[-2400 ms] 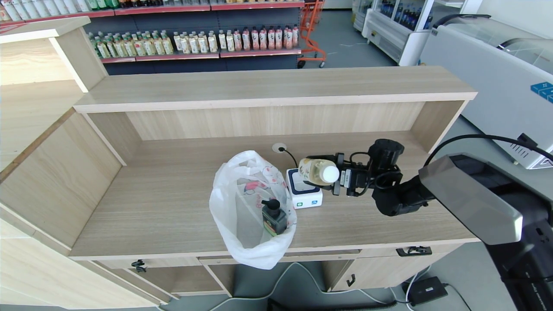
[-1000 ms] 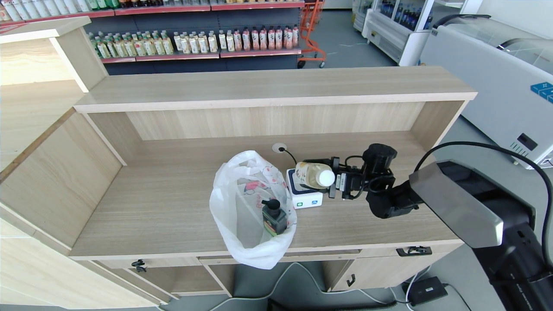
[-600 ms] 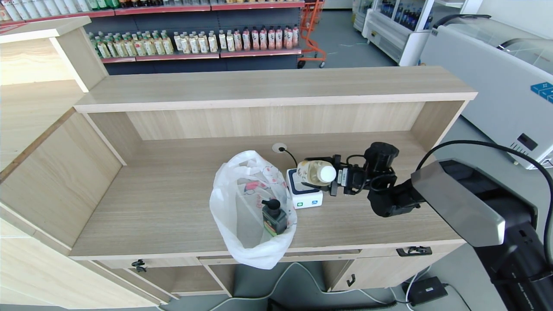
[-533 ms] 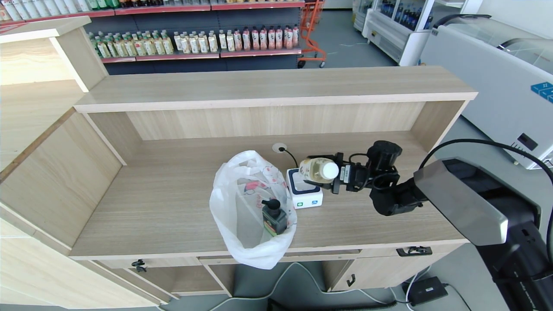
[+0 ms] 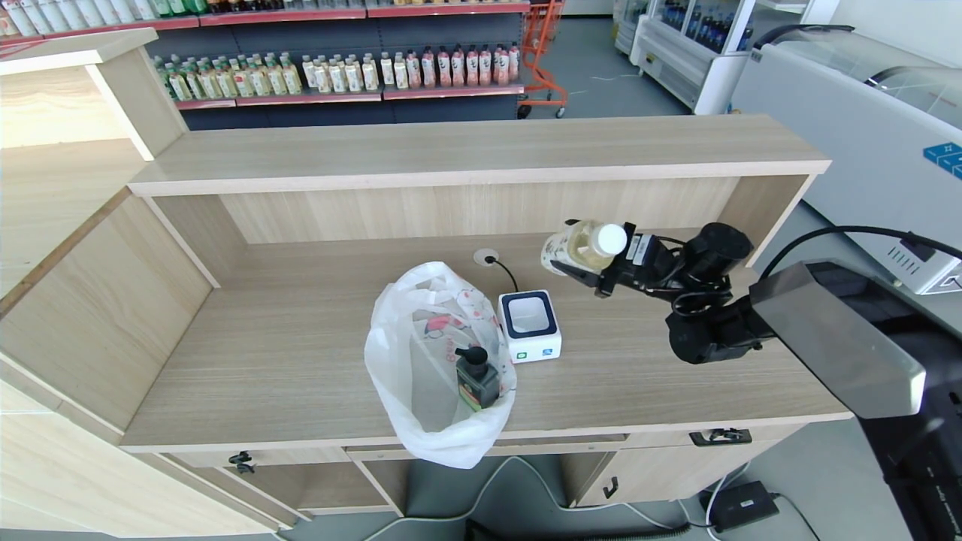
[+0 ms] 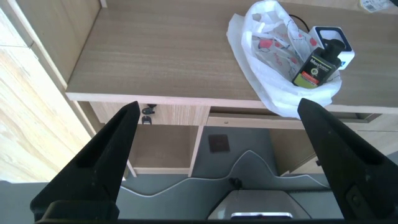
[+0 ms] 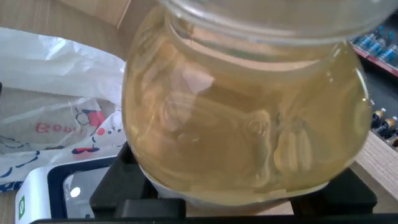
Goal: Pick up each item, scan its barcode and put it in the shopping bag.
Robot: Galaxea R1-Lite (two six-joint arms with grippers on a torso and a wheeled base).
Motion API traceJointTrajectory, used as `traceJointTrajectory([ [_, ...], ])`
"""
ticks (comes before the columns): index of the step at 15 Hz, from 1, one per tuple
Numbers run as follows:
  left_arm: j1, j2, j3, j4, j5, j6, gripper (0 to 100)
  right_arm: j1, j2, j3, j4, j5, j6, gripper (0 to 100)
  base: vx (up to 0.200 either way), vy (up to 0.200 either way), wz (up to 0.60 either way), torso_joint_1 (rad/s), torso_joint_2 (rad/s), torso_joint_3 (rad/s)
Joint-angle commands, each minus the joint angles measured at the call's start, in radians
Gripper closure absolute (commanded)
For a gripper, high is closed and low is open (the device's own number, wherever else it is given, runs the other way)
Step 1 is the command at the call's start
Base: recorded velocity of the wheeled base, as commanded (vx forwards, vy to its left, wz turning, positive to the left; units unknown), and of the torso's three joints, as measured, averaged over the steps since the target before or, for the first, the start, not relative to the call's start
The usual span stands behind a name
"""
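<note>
My right gripper (image 5: pixel 585 255) is shut on a clear bottle (image 5: pixel 570 246) of pale yellow drink with a white cap, held sideways in the air behind and to the right of the white barcode scanner (image 5: pixel 530 324). In the right wrist view the bottle (image 7: pixel 249 112) looms close, with the scanner (image 7: pixel 53 186) and the bag (image 7: pixel 56 106) to its left. The white shopping bag (image 5: pixel 421 353) stands open left of the scanner, and a dark pump bottle (image 5: pixel 476 379) sits inside it. My left gripper (image 6: pixel 219 112) hangs open off the counter's front edge, with the bag (image 6: pixel 267 68) ahead of it.
The wooden counter (image 5: pixel 301 353) has a raised back wall and side walls. A black cable (image 5: pixel 505 272) runs from a hole in the counter to the scanner. Drawers with dark handles (image 5: pixel 719 436) sit under the front edge. Bare counter lies left of the bag.
My right gripper held the bottle just over the scanner, then lifted it up, back and to the right. The bag and the scanner stayed put.
</note>
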Motion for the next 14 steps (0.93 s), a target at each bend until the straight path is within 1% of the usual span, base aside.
traceJointTrajectory([
  [1,0.000,0.000,0.000,0.000,0.000,-0.001,0,-0.004,-0.049,0.050,-0.025,-0.060,0.048,100,0.000,0.000,0.00,0.000,0.00,0.000],
  [3,0.000,0.000,0.000,0.000,0.000,-0.001,0,-0.024,-0.095,0.116,-0.019,-0.104,0.074,100,0.000,0.000,0.00,0.000,0.00,0.000],
  [5,0.000,0.000,0.000,0.000,0.000,-0.001,0,-0.056,-0.169,0.236,-0.016,-0.144,0.092,100,0.000,0.000,0.00,0.000,0.00,0.000],
  [7,0.000,0.000,0.000,0.000,0.000,-0.001,0,-0.072,-0.250,0.340,-0.011,-0.236,0.150,100,0.000,0.000,0.00,0.000,0.00,0.000],
  [9,0.000,0.000,0.000,0.000,0.000,-0.001,0,-0.092,-0.374,0.481,0.010,-0.416,0.284,100,0.000,0.000,0.00,0.000,0.00,0.000],
  [10,0.000,0.000,0.000,0.000,0.000,-0.001,0,-0.099,-0.445,0.547,0.061,-0.494,0.327,100,0.000,0.000,0.00,0.000,0.00,0.000],
  [11,0.000,0.000,0.000,0.000,0.000,-0.001,0,-0.118,-0.508,0.607,0.118,-0.542,0.338,100,0.000,0.000,0.00,0.000,0.00,0.000],
  [12,0.000,0.000,0.000,0.000,0.000,-0.001,0,-0.128,-0.535,0.638,0.142,-0.554,0.338,100,0.000,0.000,0.00,0.000,0.00,0.000],
  [13,0.000,0.000,0.000,0.000,0.000,-0.001,0,-0.164,-0.629,0.765,0.177,-0.586,0.330,100,0.000,0.000,0.00,0.000,0.00,0.000],
  [14,0.000,0.000,0.000,0.000,0.000,-0.001,0,-0.177,-0.649,0.805,0.174,-0.589,0.324,100,0.000,0.000,0.00,0.000,0.00,0.000],
])
